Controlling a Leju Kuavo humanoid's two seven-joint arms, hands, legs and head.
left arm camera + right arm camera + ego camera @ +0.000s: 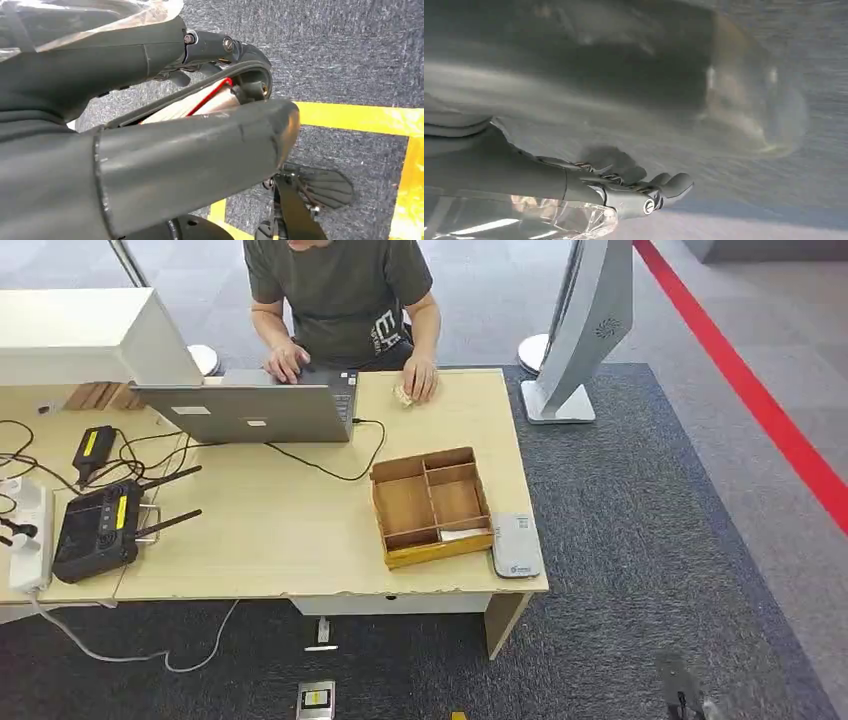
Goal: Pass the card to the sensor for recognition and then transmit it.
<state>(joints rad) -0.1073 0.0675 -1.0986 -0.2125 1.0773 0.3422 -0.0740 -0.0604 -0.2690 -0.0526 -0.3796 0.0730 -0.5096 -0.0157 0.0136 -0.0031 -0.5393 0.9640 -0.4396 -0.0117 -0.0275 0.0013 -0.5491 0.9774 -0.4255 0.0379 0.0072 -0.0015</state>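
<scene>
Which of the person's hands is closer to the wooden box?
Their own left hand. It rests on the table just beyond the wooden box, on the person's side. Their right hand is on the laptop keyboard, farther off to the side.

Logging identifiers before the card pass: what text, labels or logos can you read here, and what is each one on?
"EF": large pale letters on the person's dark shirt, partly cut off; smaller print beside them unreadable.
Grey card sensor: small mark near its front edge, too small to read.
Yellow labels on the black router and black adapter: blurred.
Laptop stickers: unreadable.
</scene>
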